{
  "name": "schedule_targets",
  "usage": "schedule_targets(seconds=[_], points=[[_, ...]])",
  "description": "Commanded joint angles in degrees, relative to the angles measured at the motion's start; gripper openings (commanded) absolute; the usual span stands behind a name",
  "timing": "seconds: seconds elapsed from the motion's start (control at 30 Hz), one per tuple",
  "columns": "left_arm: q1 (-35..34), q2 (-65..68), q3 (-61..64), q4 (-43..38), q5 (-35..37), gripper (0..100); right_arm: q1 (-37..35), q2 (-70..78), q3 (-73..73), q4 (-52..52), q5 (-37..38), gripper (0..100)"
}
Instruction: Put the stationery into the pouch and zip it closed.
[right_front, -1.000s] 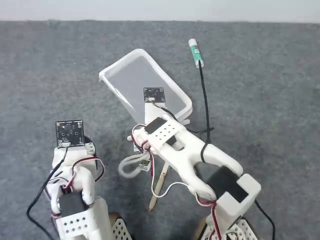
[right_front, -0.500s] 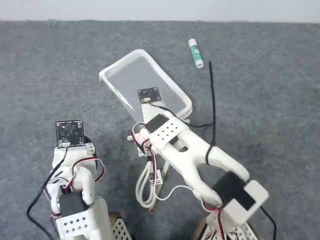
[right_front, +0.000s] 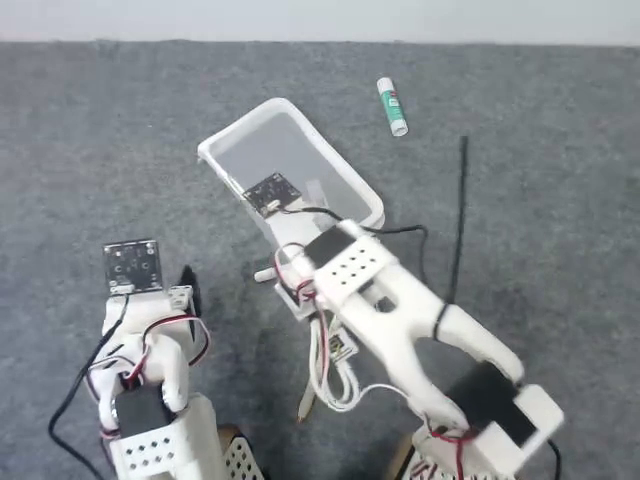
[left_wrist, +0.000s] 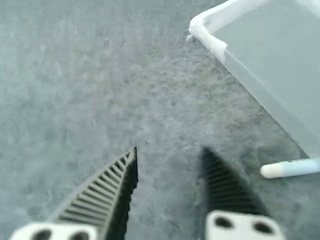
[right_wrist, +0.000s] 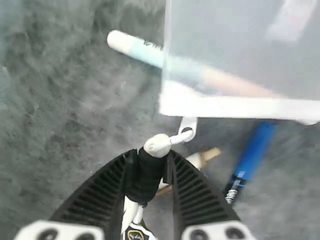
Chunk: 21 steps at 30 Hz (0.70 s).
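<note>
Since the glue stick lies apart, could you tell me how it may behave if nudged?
The glue stick is a cylinder on its side, so it would probably roll if pushed sideways. Rough carpet may slow that. It looks rigid, likely easy to pinch.

We had a fuzzy, matt grey carpet under everything, with a pretty rough nap. The pouch was smooth frosted see-through plastic with opaque white edging. The glue stick looked like glossy white plastic with a green label. The left gripper and right gripper both had ribbed matt black plastic fingers. The zip pull pinched in the right one was smooth and black with a white tip. Next to it we saw a glossy blue pen and a bare wooden stick.
</note>
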<state>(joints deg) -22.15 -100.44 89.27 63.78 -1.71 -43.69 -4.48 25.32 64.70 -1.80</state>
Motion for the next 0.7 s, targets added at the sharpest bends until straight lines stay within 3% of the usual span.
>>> schedule_targets(seconds=[0.0,0.2,0.67], points=[[-0.35,-0.70,-3.74,0.35,4.84,30,2.68,-8.66,2.46,-3.82,6.15,0.6],[2.29,-0.70,-5.67,0.44,5.98,32,3.12,-19.12,12.66,-13.41,7.56,0.6],[23.38,-0.70,-10.51,0.44,7.12,31,7.25,-33.19,22.24,-22.11,7.38,0.6]])
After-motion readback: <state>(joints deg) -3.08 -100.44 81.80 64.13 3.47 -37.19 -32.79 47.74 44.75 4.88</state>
